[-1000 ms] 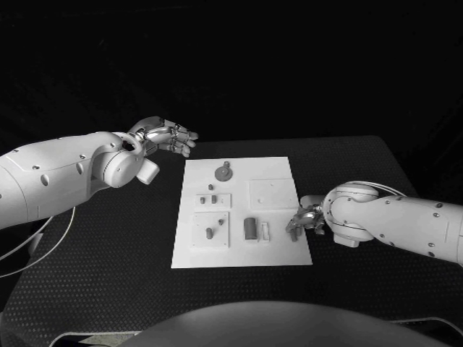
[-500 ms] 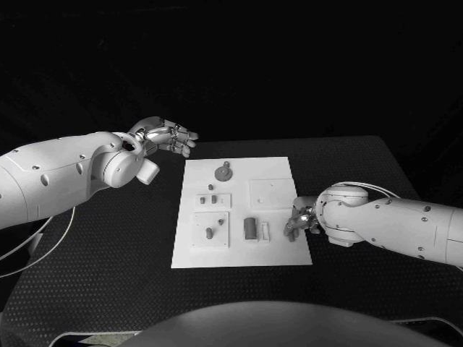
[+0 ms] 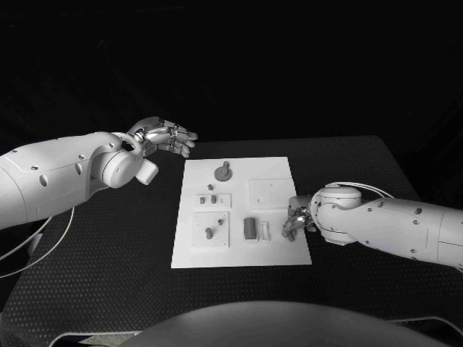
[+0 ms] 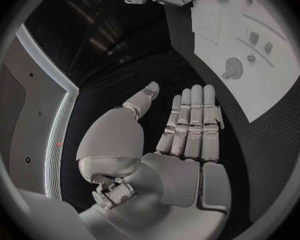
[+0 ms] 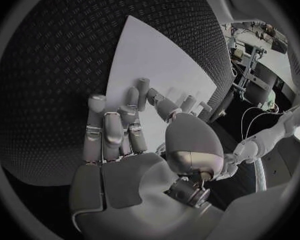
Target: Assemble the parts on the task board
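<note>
Grasping: the right hand (image 3: 297,220) is over the near right part of the task board (image 3: 268,173), its fingers bent down toward the board's right edge; I judge this to be the grasp of a part, just closed.
Right hand state: fingers partly curled with gaps between them in the right wrist view; they most likely pinch a part.
Left hand: the left hand (image 3: 167,136) hovers off the board's far left corner, above the desk (image 3: 106,238), fingers straight and apart, holding nothing.
Parts: a round knobbed piece (image 3: 223,172) sits far on the board; a dark block (image 3: 250,228) stands near centre, just left of the right hand; small pegs (image 3: 210,233) lie left.
Next move: probably carrying the held part, then seating it; this needs fine fingertip alignment.
Writing: none legible.
</note>
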`<action>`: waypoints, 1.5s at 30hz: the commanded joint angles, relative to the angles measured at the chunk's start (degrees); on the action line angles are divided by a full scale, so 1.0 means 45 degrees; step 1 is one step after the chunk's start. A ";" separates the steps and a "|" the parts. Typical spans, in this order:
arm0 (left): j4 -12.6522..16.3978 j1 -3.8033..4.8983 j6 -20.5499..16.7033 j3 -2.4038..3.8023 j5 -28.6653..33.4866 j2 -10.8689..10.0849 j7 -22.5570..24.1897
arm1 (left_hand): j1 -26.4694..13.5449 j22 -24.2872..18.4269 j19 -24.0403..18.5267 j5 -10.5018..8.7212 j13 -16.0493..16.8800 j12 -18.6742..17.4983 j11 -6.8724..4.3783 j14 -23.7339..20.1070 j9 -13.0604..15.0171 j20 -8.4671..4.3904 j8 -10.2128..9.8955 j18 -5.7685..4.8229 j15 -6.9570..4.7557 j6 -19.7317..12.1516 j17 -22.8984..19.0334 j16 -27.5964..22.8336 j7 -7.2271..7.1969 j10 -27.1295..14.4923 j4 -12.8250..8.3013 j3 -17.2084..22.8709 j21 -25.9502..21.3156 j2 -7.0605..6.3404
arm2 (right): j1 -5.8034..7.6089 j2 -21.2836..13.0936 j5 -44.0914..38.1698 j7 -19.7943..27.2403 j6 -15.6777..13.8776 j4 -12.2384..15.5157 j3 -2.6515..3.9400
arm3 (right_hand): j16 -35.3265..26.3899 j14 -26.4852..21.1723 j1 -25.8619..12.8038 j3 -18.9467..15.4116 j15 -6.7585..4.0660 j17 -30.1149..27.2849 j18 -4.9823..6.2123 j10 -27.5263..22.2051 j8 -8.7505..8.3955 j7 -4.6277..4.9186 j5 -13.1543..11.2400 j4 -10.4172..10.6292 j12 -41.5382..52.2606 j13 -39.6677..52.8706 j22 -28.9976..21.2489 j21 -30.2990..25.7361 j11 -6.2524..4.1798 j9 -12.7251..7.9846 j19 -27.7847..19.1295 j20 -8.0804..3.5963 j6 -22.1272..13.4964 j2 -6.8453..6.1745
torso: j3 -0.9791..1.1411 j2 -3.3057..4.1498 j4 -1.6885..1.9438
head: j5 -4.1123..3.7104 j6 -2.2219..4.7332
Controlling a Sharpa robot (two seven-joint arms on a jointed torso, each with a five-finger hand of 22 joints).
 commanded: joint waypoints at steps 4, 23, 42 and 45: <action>0.0039 0.0011 0.0163 0.0008 0.0029 0.0007 0.0065 | -0.0111 0.0021 0.0042 -0.0017 0.0019 0.0058 -0.0016 0.0096 -0.0002 0.0070 0.0040 0.0206 0.0027 0.0120 0.0024 -0.0077 -0.0011 -0.0053 0.0090 0.0014 -0.0055 0.0071 | -0.0323 -0.0067 0.1494 0.0034 -0.0045 0.0004 -0.0217 | -0.0018 0.0014 0.0222 0.0076 -0.0085 -0.0058 0.0266 0.0055 -0.0707 0.0075 0.0004 0.0037 0.0010 -0.0055 0.0248 0.0070 -0.0096 -0.0084 -0.0062 0.0090 -0.0017 0.0948 | 0.0007 0.0002 0.0000 | 0.0048 0.0000; 0.0052 0.0011 0.0192 0.0007 -0.0002 0.0001 0.0040 | -0.0125 0.0025 0.0037 -0.0015 0.0021 0.0055 -0.0014 0.0093 -0.0004 0.0070 0.0037 0.0207 0.0028 0.0116 0.0035 -0.0092 -0.0011 -0.0060 0.0104 0.0011 -0.0066 0.0070 | 0.0359 -0.0699 0.5216 0.1398 -0.2397 0.1024 -0.0147 | -0.0051 0.0044 -0.0294 0.0268 -0.0113 -0.0121 0.0266 0.0147 -0.0779 0.0046 0.0008 -0.0014 -0.0026 -0.0122 0.0251 0.0071 -0.0126 -0.0155 -0.0020 0.0052 0.0135 0.1418 | 0.0008 0.0002 -0.0012 | 0.0065 0.0000; 0.0078 0.0012 0.0239 0.0007 -0.0037 0.0017 0.0033 | -0.0116 0.0032 0.0032 -0.0015 0.0025 0.0055 -0.0015 0.0091 -0.0006 0.0071 0.0034 0.0208 0.0029 0.0116 0.0050 -0.0110 -0.0012 -0.0063 0.0100 0.0011 -0.0079 0.0059 | 0.0457 0.0014 0.5770 0.0719 -0.1681 0.0572 -0.0096 | -0.0058 0.0033 -0.0294 0.0278 -0.0129 -0.0179 0.0266 0.0163 -0.0791 0.0039 0.0005 -0.0007 -0.0023 -0.0126 0.0248 0.0079 -0.0137 -0.0161 -0.0004 0.0032 0.0139 0.1354 | 0.0010 0.0004 -0.0005 | 0.0045 0.0000; 0.0072 0.0012 0.0245 0.0007 -0.0041 0.0019 0.0017 | -0.0116 0.0033 0.0031 -0.0015 0.0025 0.0055 -0.0014 0.0090 -0.0006 0.0071 0.0034 0.0208 0.0030 0.0115 0.0052 -0.0112 -0.0011 -0.0064 0.0100 0.0011 -0.0081 0.0059 | 0.0457 0.0135 0.6161 0.0586 -0.1533 0.0375 -0.0109 | -0.0060 0.0043 -0.0301 0.0278 -0.0129 -0.0161 0.0266 0.0161 -0.0796 0.0040 0.0004 -0.0003 -0.0025 -0.0127 0.0247 0.0076 -0.0136 -0.0163 -0.0008 0.0033 0.0135 0.1351 | 0.0011 0.0007 0.0002 | 0.0050 0.0000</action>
